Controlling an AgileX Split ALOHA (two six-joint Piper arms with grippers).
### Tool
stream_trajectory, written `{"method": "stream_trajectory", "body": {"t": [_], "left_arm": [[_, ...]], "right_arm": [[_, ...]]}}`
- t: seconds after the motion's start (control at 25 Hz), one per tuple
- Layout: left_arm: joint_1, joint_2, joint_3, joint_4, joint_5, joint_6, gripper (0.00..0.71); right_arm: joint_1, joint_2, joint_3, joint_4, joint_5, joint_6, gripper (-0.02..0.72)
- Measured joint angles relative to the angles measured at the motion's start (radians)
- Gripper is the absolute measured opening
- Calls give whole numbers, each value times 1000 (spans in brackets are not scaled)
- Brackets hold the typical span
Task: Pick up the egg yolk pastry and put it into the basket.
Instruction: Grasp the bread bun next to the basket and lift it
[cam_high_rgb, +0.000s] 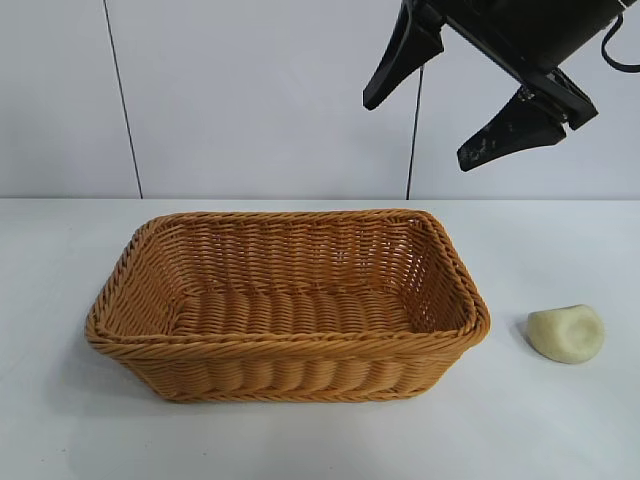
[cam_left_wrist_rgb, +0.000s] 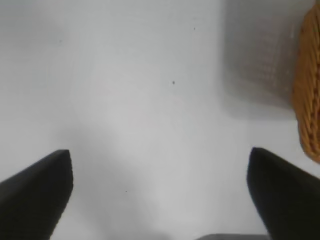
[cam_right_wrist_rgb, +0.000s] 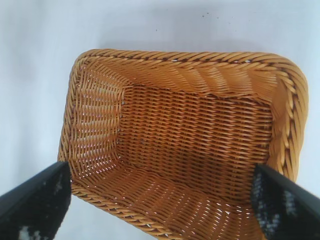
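The right gripper (cam_high_rgb: 470, 105) hangs high at the upper right of the exterior view, well above the surface, with its two black fingers (cam_high_rgb: 400, 60) spread wide and nothing between them. One finger points down over the far right corner of the basket, the other (cam_high_rgb: 510, 130) sits further right and a little lower. In the right wrist view the same gripper (cam_right_wrist_rgb: 160, 200) looks down into the basket, its finger tips (cam_right_wrist_rgb: 37, 200) framing the basket's inside, which holds nothing.

The left gripper (cam_left_wrist_rgb: 160, 185) shows only in its own wrist view. Its fingers (cam_left_wrist_rgb: 40, 190) are also released and wide apart, gripping nothing, and they hang over bare white surface (cam_left_wrist_rgb: 125, 100), with the outer wall of the basket (cam_left_wrist_rgb: 310, 85) at the edge of that view.

The basket (cam_high_rgb: 290, 345) is a golden-brown woven rectangle with flaring sides and a thick braided rim, standing in the middle of the white surface (cam_high_rgb: 560, 440). In the right wrist view its rim (cam_right_wrist_rgb: 185, 56) and woven floor are seen from above.

The egg yolk pastry (cam_high_rgb: 566, 333), a small pale cream-yellow lump with a dent in its upper face, lies on the surface to the right of the basket, near its right end but apart from it. It is outside the basket, and neither gripper touches it.

Behind the surface stands a pale wall (cam_high_rgb: 250, 100) with thin dark vertical seams.
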Motion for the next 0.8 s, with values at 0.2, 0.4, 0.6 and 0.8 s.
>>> {"method": "stream_trajectory", "body": {"t": [0.2,0.4,0.6,0.8], "left_arm": [[0,-284,190,0,3,0,678],[0,-550,377,0,6,0,678],[0,-812,566,-13,-40,0,678],[0,-1014,709,-72,-121,0,678]], "right_arm": [[0,0,0,0,0,0,695],[0,0,0,0,0,1,695],[0,0,0,0,0,1,695],[0,0,0,0,0,1,695]]}}
